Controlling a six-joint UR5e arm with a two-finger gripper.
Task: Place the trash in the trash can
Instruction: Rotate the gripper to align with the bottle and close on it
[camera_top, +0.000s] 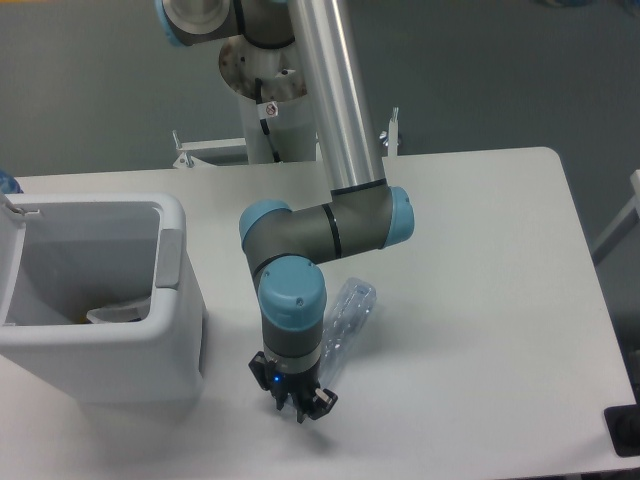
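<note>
**Bottle gripped low on the desk, lift to the bin comes next**

The bottle (347, 318) slants on the desk (480, 300), its upper end showing right of the wrist, its lower end hidden behind the hand (299, 405). The hand looks pressed together, seemingly pinching the bottle's hidden end, though the contact itself is not visible. A pale wrapper (115, 314) already lies inside the trash can (120, 372). The next move probably calls for raising the bottle above the can's thick rim, just to the left. Open desk lies to the right; the front edge is close.
</note>
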